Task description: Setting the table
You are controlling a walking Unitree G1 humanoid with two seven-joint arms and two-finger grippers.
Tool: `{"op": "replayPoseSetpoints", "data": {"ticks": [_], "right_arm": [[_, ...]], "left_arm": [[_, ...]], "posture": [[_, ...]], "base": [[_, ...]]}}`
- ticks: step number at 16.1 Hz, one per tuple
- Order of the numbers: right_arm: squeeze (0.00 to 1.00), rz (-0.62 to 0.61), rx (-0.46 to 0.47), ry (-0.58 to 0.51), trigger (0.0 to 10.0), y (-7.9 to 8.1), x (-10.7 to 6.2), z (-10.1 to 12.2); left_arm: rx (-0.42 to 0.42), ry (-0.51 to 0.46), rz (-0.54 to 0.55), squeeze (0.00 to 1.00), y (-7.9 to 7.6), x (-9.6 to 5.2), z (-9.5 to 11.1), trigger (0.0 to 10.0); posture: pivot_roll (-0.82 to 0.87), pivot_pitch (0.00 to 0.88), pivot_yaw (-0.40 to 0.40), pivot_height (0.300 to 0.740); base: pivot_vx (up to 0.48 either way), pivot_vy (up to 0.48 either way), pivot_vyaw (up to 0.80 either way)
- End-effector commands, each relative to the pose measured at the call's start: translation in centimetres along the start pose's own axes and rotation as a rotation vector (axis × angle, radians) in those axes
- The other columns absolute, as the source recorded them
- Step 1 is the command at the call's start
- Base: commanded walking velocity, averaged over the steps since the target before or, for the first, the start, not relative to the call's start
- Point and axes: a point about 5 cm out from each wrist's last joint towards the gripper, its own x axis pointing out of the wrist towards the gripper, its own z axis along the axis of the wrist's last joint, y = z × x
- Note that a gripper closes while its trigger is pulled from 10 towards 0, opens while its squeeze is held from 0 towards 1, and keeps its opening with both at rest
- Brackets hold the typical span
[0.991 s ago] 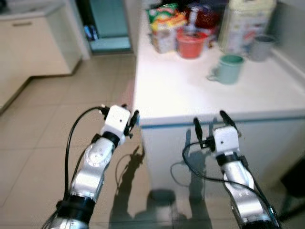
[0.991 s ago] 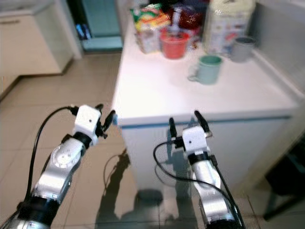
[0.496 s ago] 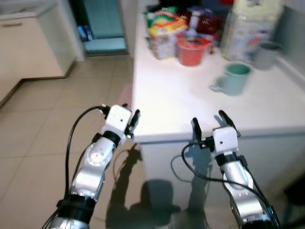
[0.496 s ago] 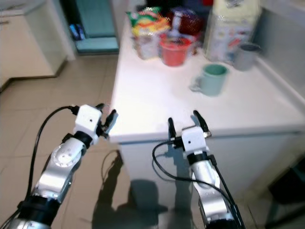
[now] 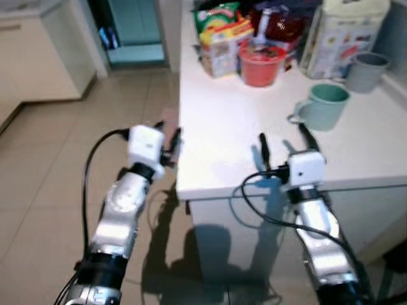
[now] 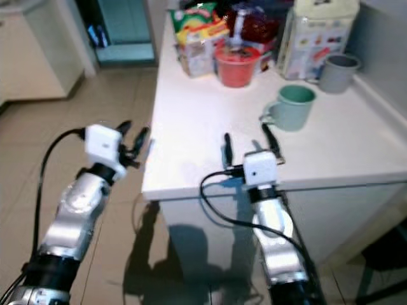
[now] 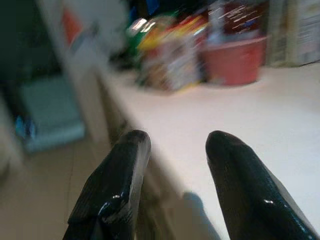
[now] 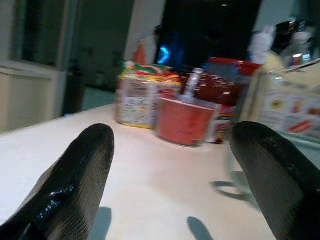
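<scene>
So the green mug (image 5: 323, 107) is what I'd bet gets grabbed next. It sits on the white worktop (image 5: 222, 127) at about 1 o'clock from the right claw (image 5: 281, 143), a fair way further in, with its handle sticking out toward 9 o'clock. The right claw hovers just over the near edge of the worktop, fingers spread wide, nothing in them. The right arm is clearly the nearer one. The left claw (image 5: 169, 136) hangs off the worktop's left edge, over the floor tiles, fingers also apart and empty, and well apart from the mug.

Room to move looks good: there's bare white surface between the right claw and the mug. The clutter is all at the far end at 12 o'clock: a red bowl (image 5: 261, 62), snack packets (image 5: 219, 39), a tall carton (image 5: 346, 32), and a grey cup (image 5: 365, 70) just beyond the mug at 2 o'clock. I'd come in from the near side so the grey cup doesn't get bumped.
</scene>
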Motion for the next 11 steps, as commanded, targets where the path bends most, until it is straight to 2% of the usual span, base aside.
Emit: {"op": "replayPoseSetpoints", "data": {"ticks": [1, 3, 5, 8, 9, 11], "right_arm": [[0.0, 0.003, 0.031, 0.024, 10.0, 0.1, 0.2, -0.2], [0.0, 0.006, 0.022, 0.026, 10.0, 0.0, 0.2, -0.2], [0.0, 0.017, 0.009, 0.026, 10.0, 0.0, 0.1, -0.3], [0.0, 0.013, 0.007, 0.019, 10.0, 0.0, 0.2, -0.1], [0.0, 0.012, 0.0, 0.009, 10.0, 0.0, 0.3, 0.1], [0.0, 0.021, -0.006, 0.033, 10.0, 0.2, 0.2, -0.2]], "left_arm": [[-0.124, 0.065, 0.049, 0.0, 0.9, 0.1, -0.8, 10.0], [-0.183, 0.082, 0.096, 0.0, 1.7, 0.0, -1.1, 10.0], [-0.083, 0.042, 0.034, 0.0, 1.1, -0.1, -0.5, 10.0], [-0.03, 0.015, -0.01, 0.0, 0.7, 0.4, 0.4, 10.0], [0.024, -0.042, -0.095, 0.0, -0.2, 0.9, 1.8, 10.0], [0.071, -0.082, -0.214, 0.0, -1.5, 1.2, 2.7, 10.0]], "posture": [[0.02, 0.0, 0.077, 0.74], [0.01, 0.0, 0.074, 0.74], [0.01, 0.0, 0.073, 0.74], [0.01, 0.0, 0.075, 0.74], [0.01, 0.0, 0.077, 0.74], [0.01, 0.0, 0.079, 0.74]], "base": [[0.0, 0.0, 0.0], [0.0, 0.0, 0.0], [0.0, 0.0, 0.0], [0.0, 0.0, 0.0], [0.0, 0.0, 0.0], [0.0, 0.0, 0.0]]}}
